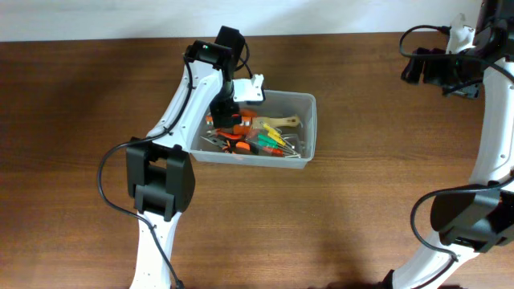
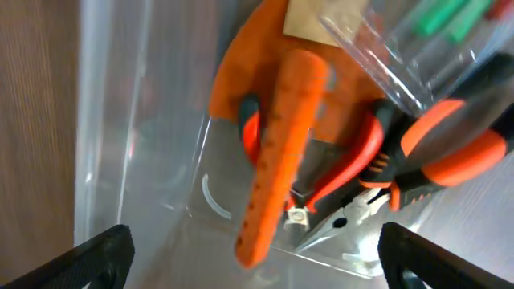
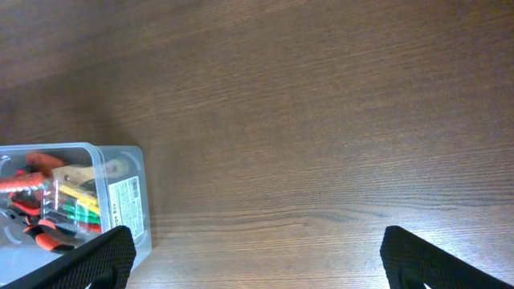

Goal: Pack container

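The container, a clear frosted plastic tub, sits at the table's middle and holds several hand tools. My left gripper reaches down into its left end, open and empty. In the left wrist view the open fingers straddle an orange handle, with orange-and-black pliers and a clear packet of coloured screwdrivers to the right. My right gripper hovers high at the far right, open and empty. The right wrist view shows bare table and the container at lower left.
The brown wooden table stretches around the tub. A white tag or connector on the left arm overhangs the tub's back rim. The table's back edge runs along a white wall.
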You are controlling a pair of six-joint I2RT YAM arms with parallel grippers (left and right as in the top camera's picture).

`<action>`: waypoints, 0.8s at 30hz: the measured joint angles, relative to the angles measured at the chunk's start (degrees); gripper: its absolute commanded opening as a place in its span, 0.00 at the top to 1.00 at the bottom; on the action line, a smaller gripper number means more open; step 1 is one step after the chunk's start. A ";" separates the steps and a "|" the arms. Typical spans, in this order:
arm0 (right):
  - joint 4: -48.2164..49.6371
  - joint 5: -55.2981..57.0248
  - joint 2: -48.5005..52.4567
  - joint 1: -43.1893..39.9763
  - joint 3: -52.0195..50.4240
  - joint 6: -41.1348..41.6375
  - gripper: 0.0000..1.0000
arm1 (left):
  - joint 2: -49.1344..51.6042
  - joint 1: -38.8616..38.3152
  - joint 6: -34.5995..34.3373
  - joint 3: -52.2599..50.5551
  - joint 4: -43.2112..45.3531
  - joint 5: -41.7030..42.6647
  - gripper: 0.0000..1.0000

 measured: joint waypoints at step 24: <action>0.00 0.00 0.00 0.00 0.00 -0.04 0.01 | -41.62 31.30 -34.60 2.91 -3.80 -1.75 0.01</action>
